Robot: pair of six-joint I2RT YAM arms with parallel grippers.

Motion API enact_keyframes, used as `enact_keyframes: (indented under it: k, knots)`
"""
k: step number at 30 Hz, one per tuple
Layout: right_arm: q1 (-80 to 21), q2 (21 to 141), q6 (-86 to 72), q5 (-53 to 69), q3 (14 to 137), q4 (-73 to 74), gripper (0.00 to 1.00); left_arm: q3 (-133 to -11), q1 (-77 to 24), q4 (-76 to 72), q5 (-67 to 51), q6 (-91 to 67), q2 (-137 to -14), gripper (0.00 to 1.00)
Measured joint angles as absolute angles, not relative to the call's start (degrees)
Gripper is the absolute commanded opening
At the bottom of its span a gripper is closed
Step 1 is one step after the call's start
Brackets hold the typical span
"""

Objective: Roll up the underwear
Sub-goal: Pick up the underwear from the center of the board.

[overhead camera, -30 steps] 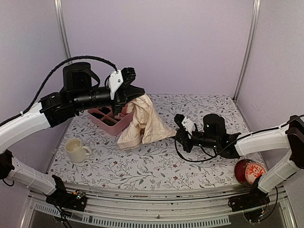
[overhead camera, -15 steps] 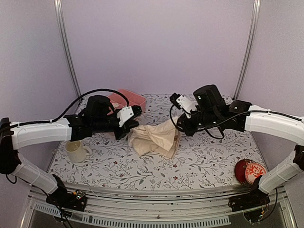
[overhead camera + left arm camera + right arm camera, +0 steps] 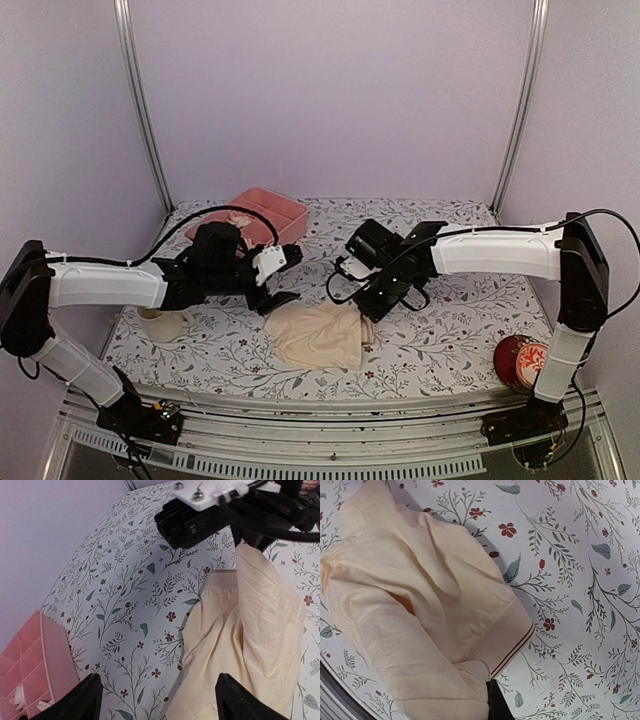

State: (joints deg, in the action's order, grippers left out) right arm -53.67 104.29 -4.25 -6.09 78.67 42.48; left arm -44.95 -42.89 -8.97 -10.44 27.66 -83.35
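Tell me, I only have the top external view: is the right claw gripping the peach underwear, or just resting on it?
Observer: Gripping. In the right wrist view the right claw is shut on an edge of the peach underwear, close to its striped waistband.
Operator: Is the cloth flat on the table?
Observer: Not fully. The left wrist view shows one fold pulled up to that claw, while the rest lies on the table.
Operator: And the left claw?
Observer: The left claw is open, fingers spread wide, with nothing pinched between them.
Operator: Anything in the pink tray?
Observer: One compartment of the pink tray holds something pale; I cannot tell what.
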Motion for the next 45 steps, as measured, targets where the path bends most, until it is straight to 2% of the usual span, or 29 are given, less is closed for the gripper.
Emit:
enact_keyframes:
  k: [8, 16, 23, 27, 34, 42, 45]
  knots:
    - [-46.1, 110.5, -5.1, -6.3, 79.2, 41.4, 0.03, -40.7, -52.8, -14.0, -5.1, 34.5, -84.8, 0.89]
    - [-42.2, 114.2, -5.1, -4.8, 76.5, 36.1, 0.03, -42.1, -64.3, -16.3, 1.0, 42.3, -92.2, 0.95]
    - [-41.5, 113.6, -5.0, -3.4, 74.1, 30.3, 0.03, -55.4, -69.2, -10.7, 3.2, 42.9, -102.4, 0.89]
    - [-40.9, 112.9, -4.9, -2.5, 72.5, 27.5, 0.03, -62.7, -69.3, -6.9, 3.9, 41.5, -107.4, 0.90]
    - [-40.7, 112.5, -4.7, -1.7, 70.9, 24.0, 0.03, -68.8, -69.8, 0.4, 5.2, 39.3, -115.2, 0.91]
    - [-40.4, 111.7, -4.7, -1.2, 69.2, 21.8, 0.03, -75.6, -69.8, 6.9, 5.7, 35.1, -119.0, 0.76]
    - [-40.4, 111.4, -4.7, -1.1, 68.5, 20.9, 0.02, -77.5, -69.5, 8.8, 5.5, 33.5, -120.1, 0.75]
